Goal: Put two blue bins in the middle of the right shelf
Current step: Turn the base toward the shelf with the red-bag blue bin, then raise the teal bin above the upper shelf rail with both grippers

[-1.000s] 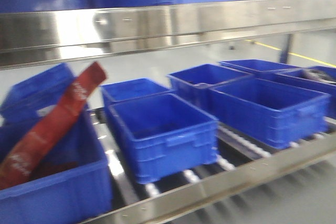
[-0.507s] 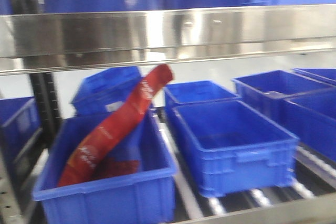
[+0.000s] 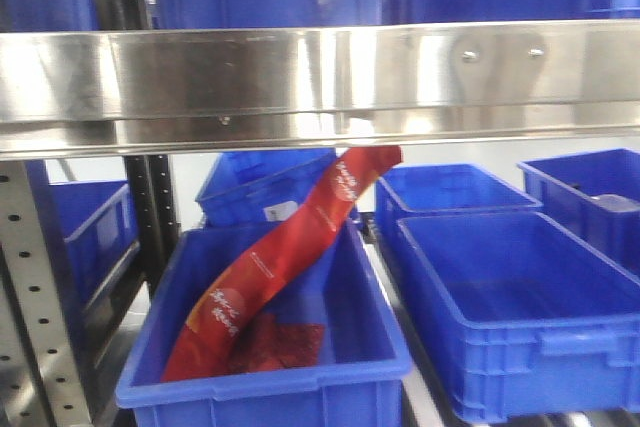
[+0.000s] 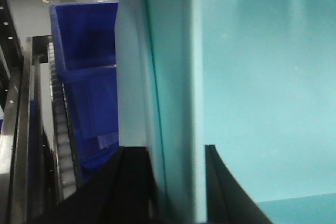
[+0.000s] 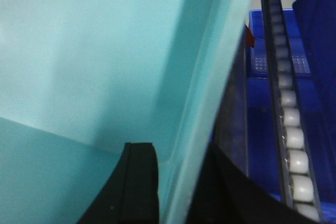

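Note:
A bin wall that looks pale teal in this light fills both wrist views. In the left wrist view my left gripper (image 4: 173, 153) is shut on the rim of this bin (image 4: 252, 77), one black finger on each side of the wall. My right gripper (image 5: 177, 153) is likewise shut on the opposite wall of the bin (image 5: 94, 51). Neither gripper nor the held bin shows in the front view. Several blue bins stand on the shelf level ahead, among them an empty one (image 3: 520, 287).
A steel shelf beam (image 3: 320, 87) crosses the front view, with a perforated upright (image 3: 40, 277) at the left. A blue bin (image 3: 330, 387) holds long red packets (image 3: 290, 257). Roller tracks (image 5: 291, 140) and another blue bin (image 4: 86, 40) lie beside the held bin.
The front view has swung leftward: the bin with red packets went from the left edge to the centre, and the upright post has come into view.

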Robot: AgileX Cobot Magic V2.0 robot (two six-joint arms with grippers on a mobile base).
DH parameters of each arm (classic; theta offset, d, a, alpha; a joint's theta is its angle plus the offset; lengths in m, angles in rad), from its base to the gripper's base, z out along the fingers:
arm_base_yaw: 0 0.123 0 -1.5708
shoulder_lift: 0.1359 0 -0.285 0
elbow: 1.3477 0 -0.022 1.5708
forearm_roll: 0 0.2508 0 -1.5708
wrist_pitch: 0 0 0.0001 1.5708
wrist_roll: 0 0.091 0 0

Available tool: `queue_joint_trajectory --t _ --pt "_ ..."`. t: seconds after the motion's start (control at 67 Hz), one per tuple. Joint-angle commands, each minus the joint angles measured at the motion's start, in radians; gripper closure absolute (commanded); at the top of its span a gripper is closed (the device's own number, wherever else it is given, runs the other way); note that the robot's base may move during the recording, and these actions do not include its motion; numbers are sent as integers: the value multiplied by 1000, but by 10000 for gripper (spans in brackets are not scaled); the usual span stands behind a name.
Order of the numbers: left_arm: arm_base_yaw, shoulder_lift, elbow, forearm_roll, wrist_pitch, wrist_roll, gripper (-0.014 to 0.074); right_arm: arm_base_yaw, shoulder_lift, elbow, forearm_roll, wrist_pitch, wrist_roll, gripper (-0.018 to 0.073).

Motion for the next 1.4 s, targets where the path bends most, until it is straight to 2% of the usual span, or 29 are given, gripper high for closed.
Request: queue_joint_trajectory --t 0.0,1.388 --pt "-9 -23 -18 -88 -90 -7 706 8 -11 -14 28 -86 -32 724" --pt "-9 -23 -18 -88 -90 -7 706 8 -11 -14 28 -86 -32 724"
